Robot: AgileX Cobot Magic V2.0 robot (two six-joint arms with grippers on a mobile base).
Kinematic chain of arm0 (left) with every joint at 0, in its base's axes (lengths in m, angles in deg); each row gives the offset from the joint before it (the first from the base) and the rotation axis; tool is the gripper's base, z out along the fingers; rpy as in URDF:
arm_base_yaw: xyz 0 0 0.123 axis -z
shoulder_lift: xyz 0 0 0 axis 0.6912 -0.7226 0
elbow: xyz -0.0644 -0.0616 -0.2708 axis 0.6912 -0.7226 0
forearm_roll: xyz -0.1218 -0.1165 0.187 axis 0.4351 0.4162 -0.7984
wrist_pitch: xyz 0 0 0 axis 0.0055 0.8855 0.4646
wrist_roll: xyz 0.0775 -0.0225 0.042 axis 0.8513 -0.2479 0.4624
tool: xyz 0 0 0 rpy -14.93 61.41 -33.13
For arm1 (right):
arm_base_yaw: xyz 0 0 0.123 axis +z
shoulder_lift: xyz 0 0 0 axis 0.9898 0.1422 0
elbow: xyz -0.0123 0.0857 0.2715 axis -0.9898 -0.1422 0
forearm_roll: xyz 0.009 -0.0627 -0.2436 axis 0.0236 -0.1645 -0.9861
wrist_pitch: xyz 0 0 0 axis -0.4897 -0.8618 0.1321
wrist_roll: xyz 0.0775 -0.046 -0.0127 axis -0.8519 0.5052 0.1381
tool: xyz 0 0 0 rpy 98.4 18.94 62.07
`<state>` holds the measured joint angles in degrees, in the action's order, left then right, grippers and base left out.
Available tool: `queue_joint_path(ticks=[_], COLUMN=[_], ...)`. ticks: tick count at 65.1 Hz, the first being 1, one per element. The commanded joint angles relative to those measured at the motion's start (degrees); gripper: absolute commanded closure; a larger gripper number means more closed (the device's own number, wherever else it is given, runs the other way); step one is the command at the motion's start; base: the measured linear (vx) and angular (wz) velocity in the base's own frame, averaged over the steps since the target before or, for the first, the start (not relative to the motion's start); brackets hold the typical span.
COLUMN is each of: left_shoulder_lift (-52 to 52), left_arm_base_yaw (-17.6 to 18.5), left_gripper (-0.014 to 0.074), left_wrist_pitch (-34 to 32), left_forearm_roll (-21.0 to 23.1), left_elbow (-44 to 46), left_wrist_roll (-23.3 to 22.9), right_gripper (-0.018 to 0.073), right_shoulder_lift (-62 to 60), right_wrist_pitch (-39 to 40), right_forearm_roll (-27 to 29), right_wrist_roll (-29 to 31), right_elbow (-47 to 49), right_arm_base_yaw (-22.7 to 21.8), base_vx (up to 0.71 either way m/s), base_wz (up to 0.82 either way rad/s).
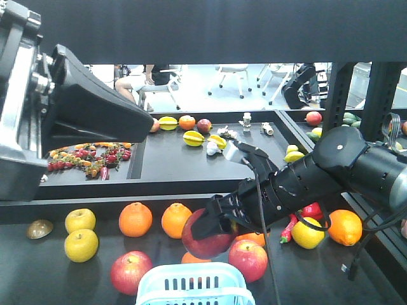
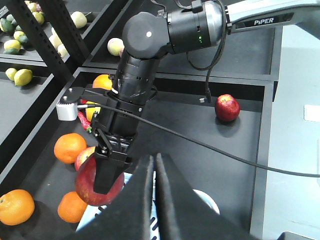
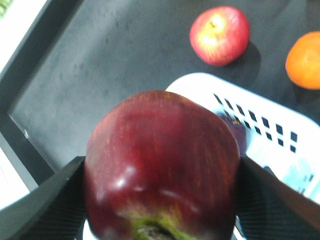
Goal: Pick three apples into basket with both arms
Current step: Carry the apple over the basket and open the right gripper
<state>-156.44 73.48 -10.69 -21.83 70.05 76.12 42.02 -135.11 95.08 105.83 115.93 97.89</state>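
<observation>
While the right end effector point(image 1: 206, 235) pinches the dark red apple point(image 3: 160, 165) above the basket point(image 1: 191, 289) rim, it should reach the middle and go low before spreading; the left end effector point(image 2: 154, 160) is pressed together, empty.

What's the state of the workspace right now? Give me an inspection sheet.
Surface: black table, crowded with fruit.
Job's things: dark red apple held close to the basket; left red apple and right red apple on the table either side of it.
Clutter: oranges and yellow fruit.
Grippers: right gripper fingers shut on the dark red apple; left gripper fingers close together, nothing between them.
Cables: black cable trailing off the right arm above the table.
Surroundings: rear shelf with more fruit; chairs beyond.
</observation>
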Motion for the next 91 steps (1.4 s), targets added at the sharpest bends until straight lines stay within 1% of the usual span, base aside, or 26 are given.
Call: queue_joint_path(ticks=[1,5,10,26,34,39,44,49,51,54,56,61,62,64,68,70,73,76,79,80,82,88,91], left_shoulder_lift=[1.1,1.1,1.1,1.1,1.1,1.1,1.1,1.1,1.1,1.1,1.1,1.1,1.1,1.1,1.1,1.1,1.1,1.1,1.1,1.1,1.1,1.1,1.1], left_arm_base_yaw=[0.3,0.3,0.3,0.3,0.3,0.3,0.3,0.3,0.3,0.3,0.3,0.3,0.3,0.3,0.3,0.3,0.3,0.3,0.3,0.3,0.3,0.3,0.3], left_gripper=[0.0604,0.0604,0.0604,0.0604,0.0604,0.0604,0.0604,0.0604,0.0604,0.0604,0.0604,0.0604,0.0604,0.0604,0.0604,0.0604,0.0604,0.0604,0.0604,0.0604,0.0604,0.0604,0.0604], left_wrist_pitch=[-2.0,-2.0,-2.0,-2.0,-2.0,-2.0,-2.0,-2.0,-2.0,-2.0,-2.0,-2.0,-2.0,-2.0,-2.0,-2.0,-2.0,-2.0,-2.0,-2.0,-2.0,-2.0,-2.0], left_forearm_roll=[1.9,1.9,1.9,1.9,1.9,1.9,1.9,1.9,1.9,1.9,1.9,1.9,1.9,1.9,1.9,1.9,1.9,1.9,1.9,1.9,1.9,2.0,2.0], left_elbow=[1.4,1.4,1.4,1.4,1.4,1.4,1.4,1.4,1.4,1.4,1.4,1.4,1.4,1.4,1.4,1.4,1.4,1.4,1.4,1.4,1.4,1.4,1.4], left_wrist_roll=[-0.6,-0.6,-0.6,-0.6,-0.6,-0.6,-0.6,-0.6,-0.6,-0.6,-0.6,-0.6,-0.6,-0.6,-0.6,-0.6,-0.6,-0.6,-0.6,-0.6,-0.6,-0.6,-0.6], right_gripper=[0.0012,-0.0032,-0.0064,-0.0059,-0.0017,0.0040,0.0109,0.0204,0.0247,0.0300,0.0345,0.0442,0.0456,0.0488,0.0535,0.0550,0.0569,0.0569,0.0568,0.0568,0.0568,0.0566,0.0564], right_shoulder_lift=[-2.9,-2.9,-2.9,-2.9,-2.9,-3.3,-4.1,-5.5,-6.2,-7.1,-7.8,-8.8,-9.0,-9.1,-9.2,-9.2,-9.2,-9.2,-9.2,-9.3,-9.9,-12.8,-14.6], right_wrist_pitch=[0.4,0.3,0.5,3.5,4.3,5.8,8.6,12.2,13.7,15.5,16.1,15.1,14.1,12.3,6.1,3.0,-2.9,-9.1,-14.2,-14.8,-14.6,-14.5,-14.5], right_forearm_roll=[2.2,2.2,2.2,2.2,2.8,2.7,1.2,-2.1,-4.2,-8.6,-12.5,-21.6,-24.1,-27.4,-35.0,-37.8,-41.2,-44.8,-46.1,-46.3,-46.2,-43.4,-42.5], right_wrist_roll=[0.3,0.3,0.3,0.3,0.3,0.3,0.2,-0.8,-1.8,-3.8,-5.8,-12.7,-14.7,-17.2,-21.6,-23.3,-24.1,-24.2,-24.2,-24.2,-24.9,-25.4,-25.5], right_elbow=[2.0,2.0,2.0,2.0,2.0,2.0,2.0,2.0,2.0,2.0,2.0,2.0,2.0,2.0,2.0,2.0,2.0,2.0,2.0,1.8,1.3,-1.8,-4.1], right_arm_base_yaw=[-0.2,-0.2,-0.2,-0.2,-0.2,-0.3,-0.3,-0.3,-0.3,-0.4,-0.9,-2.7,-3.5,-5.0,-8.1,-9.6,-12.2,-14.9,-17.1,-18.2,-19.6,-23.3,-24.6], base_vx=[0.00,0.00,0.00,0.00,0.00,0.00,0.00,0.00,0.00,0.00,0.00,0.00,0.00,0.00,0.00,0.00,0.00,0.00,0.00,0.00,0.00,0.00,0.00], base_wz=[0.00,0.00,0.00,0.00,0.00,0.00,0.00,0.00,0.00,0.00,0.00,0.00,0.00,0.00,0.00,0.00,0.00,0.00,0.00,0.00,0.00,0.00,0.00])
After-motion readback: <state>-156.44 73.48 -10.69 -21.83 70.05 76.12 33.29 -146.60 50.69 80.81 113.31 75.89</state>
